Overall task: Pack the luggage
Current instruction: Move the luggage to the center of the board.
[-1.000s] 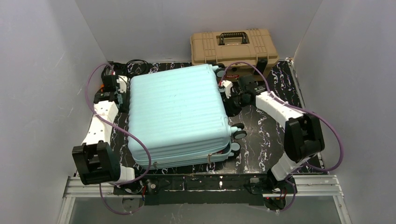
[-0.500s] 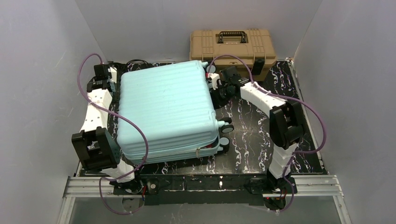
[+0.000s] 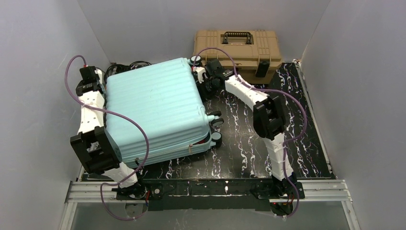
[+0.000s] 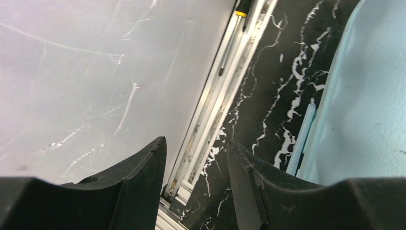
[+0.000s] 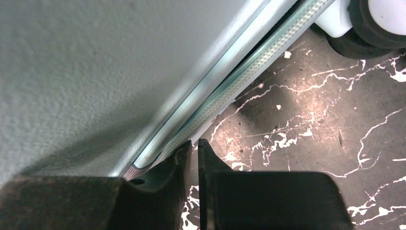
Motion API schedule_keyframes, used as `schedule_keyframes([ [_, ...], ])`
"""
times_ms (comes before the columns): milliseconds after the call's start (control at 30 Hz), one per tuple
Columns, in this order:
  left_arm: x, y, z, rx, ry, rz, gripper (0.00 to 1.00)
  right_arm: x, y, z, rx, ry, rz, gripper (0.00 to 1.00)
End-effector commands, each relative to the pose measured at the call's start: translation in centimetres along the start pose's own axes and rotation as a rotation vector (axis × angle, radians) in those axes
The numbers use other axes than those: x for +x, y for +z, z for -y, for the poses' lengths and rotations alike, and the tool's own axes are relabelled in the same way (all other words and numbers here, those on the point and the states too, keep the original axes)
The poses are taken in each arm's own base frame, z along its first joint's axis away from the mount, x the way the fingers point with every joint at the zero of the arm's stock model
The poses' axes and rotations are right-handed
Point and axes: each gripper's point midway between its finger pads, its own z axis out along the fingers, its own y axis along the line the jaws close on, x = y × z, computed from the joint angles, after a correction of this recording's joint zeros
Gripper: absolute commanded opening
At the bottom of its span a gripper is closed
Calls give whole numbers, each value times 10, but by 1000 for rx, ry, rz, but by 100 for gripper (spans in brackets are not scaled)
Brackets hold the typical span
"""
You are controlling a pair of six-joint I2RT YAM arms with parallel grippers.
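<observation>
The luggage (image 3: 153,112), a pale mint-blue ribbed suitcase, lies flat and shut on the black marbled table (image 3: 249,139), turned at an angle toward the left wall. My left gripper (image 3: 90,82) is at its far left corner, open and holding nothing. In the left wrist view this gripper (image 4: 196,143) hangs over the table edge with the luggage shell (image 4: 364,105) to its right. My right gripper (image 3: 203,79) is pressed against the far right corner. In the right wrist view it (image 5: 195,143) is shut to a thin slit, its left finger against the luggage seam (image 5: 225,91).
A tan toolbox (image 3: 237,48) with black latches stands at the back, just behind the right arm. Black suitcase wheels (image 3: 215,122) stick out on the right side, one of them close by (image 5: 378,19). The left wall (image 4: 95,72) is close to the left gripper. Cables (image 3: 139,67) lie behind the luggage.
The luggage has slid left and toward the back, turning as it went. Both arms moved left with it, the right one pushing its far right corner.
</observation>
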Motion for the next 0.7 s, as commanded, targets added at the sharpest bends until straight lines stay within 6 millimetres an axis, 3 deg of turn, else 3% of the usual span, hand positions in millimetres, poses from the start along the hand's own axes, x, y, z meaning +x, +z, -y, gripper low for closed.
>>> schedule_keyframes([
  [0,14,-3,108,376,51,-65,51,-36,62,-220,-493,-342,135,21],
  [133,-3,6,97,337,14,-43,51,-31,74,-260,-523,-402,123,22],
  [267,-13,19,87,289,4,-53,51,-43,88,-267,-433,-462,149,23],
  [367,-9,18,85,290,-10,-56,51,-56,91,-234,-267,-503,152,22],
  [433,-3,11,87,309,-16,-44,52,-69,83,-194,-100,-527,153,22],
  [533,7,-1,93,351,-26,-28,53,-93,49,-141,94,-561,191,23],
  [667,16,-13,97,385,-41,-15,54,-119,11,-102,345,-755,261,25],
])
